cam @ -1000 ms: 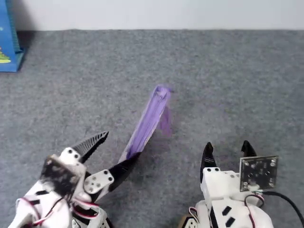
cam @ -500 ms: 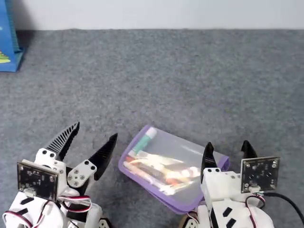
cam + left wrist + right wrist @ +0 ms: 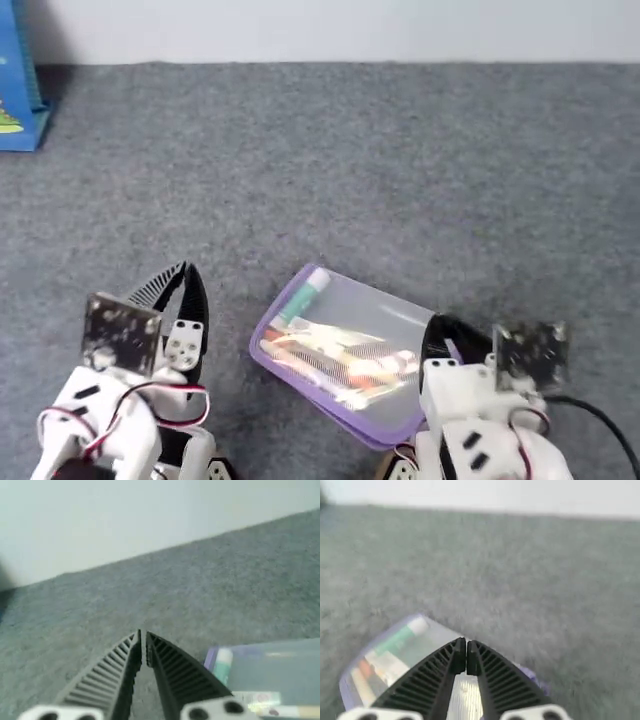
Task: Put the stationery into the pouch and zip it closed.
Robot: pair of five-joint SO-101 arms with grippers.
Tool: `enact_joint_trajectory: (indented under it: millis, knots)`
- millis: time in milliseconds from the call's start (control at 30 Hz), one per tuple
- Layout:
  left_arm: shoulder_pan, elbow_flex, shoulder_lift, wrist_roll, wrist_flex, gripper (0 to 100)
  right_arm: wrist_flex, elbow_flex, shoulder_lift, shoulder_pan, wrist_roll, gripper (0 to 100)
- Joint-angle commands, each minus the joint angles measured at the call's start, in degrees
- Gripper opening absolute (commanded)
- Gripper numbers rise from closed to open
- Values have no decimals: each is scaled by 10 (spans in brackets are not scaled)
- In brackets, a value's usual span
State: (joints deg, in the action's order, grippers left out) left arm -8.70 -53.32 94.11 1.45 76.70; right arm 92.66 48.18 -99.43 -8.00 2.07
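pouch is lying flat on the desk holding the stationery, likely zipped, so left end effector and right end effector are hovering pinched closed, gripping nothing.

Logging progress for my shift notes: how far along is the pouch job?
Done: the colourful stationery lies inside the clear, purple-edged pouch, flat on the grey carpet. In hand: nothing; the left gripper and right gripper are shut and empty. Left: possibly zipping; I cannot tell whether it is closed.
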Motion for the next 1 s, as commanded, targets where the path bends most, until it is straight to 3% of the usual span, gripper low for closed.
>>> enact_joint_trajectory:
  millis: [0,133,367,567,733,867,967]
  knots:
    - [4,-15,4,3,-15,13,-18,83,5,39,-7,8]
    - [4,-45,4,46,-15,13,-102,167,5,108,-84,8]
    - [4,-95,4,53,-19,14,-227,324,4,118,-117,8]
    - [4,-131,4,52,-20,14,-268,348,4,116,-42,8]
    - [10,-186,4,47,-63,13,-266,360,4,74,-5,8]
    - [85,-229,4,-15,-127,13,-298,413,4,29,5,8]
    - [129,-261,4,-18,-165,13,-351,455,4,19,5,8]
